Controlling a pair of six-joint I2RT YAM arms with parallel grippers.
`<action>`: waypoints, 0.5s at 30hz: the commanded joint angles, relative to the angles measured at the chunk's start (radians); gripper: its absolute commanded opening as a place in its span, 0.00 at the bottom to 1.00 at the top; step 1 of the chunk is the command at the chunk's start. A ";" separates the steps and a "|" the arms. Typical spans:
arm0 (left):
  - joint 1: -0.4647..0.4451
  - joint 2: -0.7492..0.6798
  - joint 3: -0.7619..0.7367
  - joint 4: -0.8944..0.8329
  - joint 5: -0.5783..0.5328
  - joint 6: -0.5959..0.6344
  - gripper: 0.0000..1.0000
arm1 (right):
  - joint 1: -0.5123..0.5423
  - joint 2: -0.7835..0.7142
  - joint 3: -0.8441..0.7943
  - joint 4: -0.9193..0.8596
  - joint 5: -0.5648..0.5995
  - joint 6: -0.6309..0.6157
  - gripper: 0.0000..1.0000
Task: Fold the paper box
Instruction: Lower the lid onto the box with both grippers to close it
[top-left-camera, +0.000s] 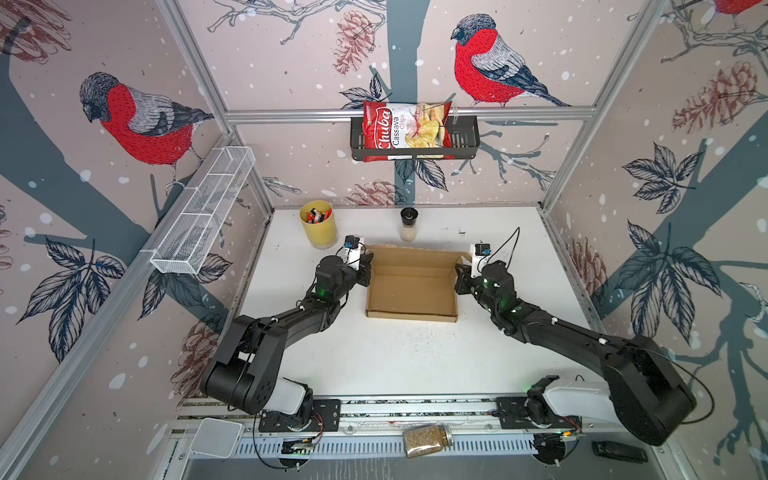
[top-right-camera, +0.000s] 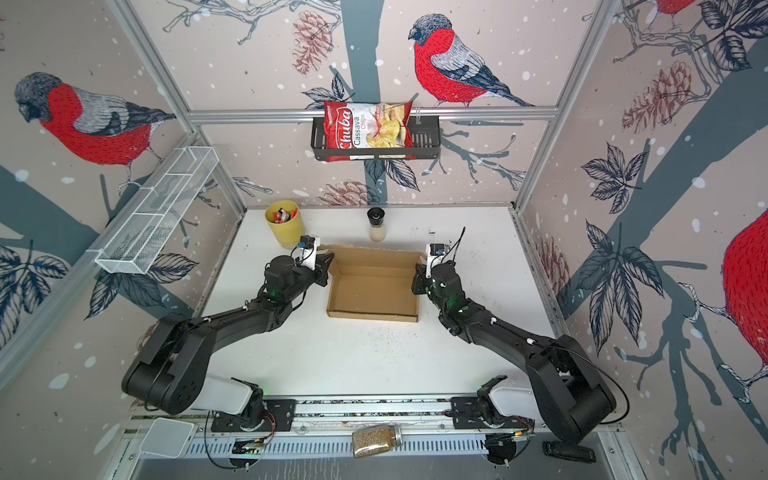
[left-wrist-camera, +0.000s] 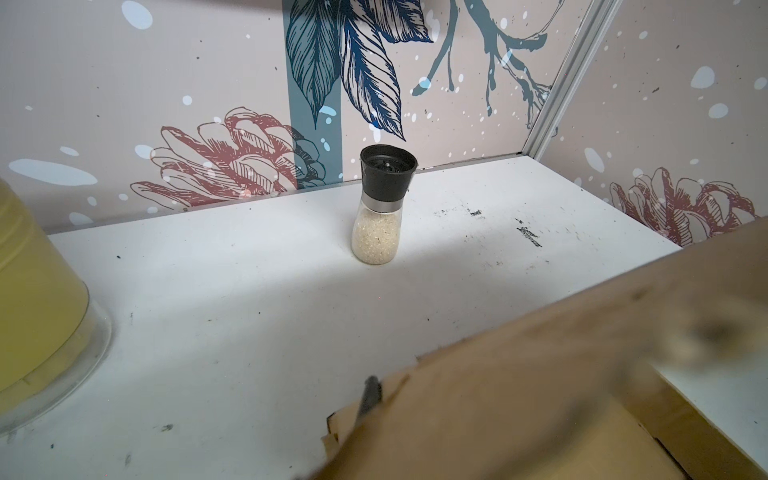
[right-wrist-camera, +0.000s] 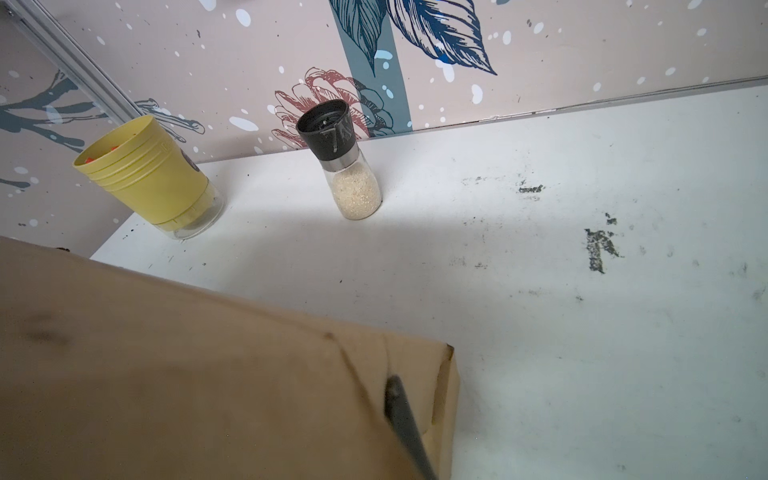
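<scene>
Top views: paper box (top-left-camera: 411, 291) between left end effector (top-left-camera: 369, 262) and right end effector (top-left-camera: 458, 269), both pinching its far corners.

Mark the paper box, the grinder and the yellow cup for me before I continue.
paper box (top-left-camera: 411, 291): top view, on its inner floor.
grinder (left-wrist-camera: 376, 239): left wrist view, on its grain-filled glass body.
yellow cup (right-wrist-camera: 153, 178): right wrist view, on its side wall.

Brown cardboard paper box (top-left-camera: 411, 286) mid-table, tray formed w/ walls up, rear lid raised, open
</scene>
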 joint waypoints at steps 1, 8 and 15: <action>-0.005 0.002 -0.005 0.002 0.043 -0.025 0.03 | 0.008 -0.004 0.004 -0.009 -0.051 0.033 0.09; -0.013 0.010 -0.017 0.016 0.038 -0.028 0.03 | 0.013 0.023 0.005 0.010 -0.080 0.077 0.09; -0.016 0.000 -0.042 0.027 0.035 -0.032 0.03 | 0.015 0.019 -0.031 -0.003 -0.079 0.058 0.10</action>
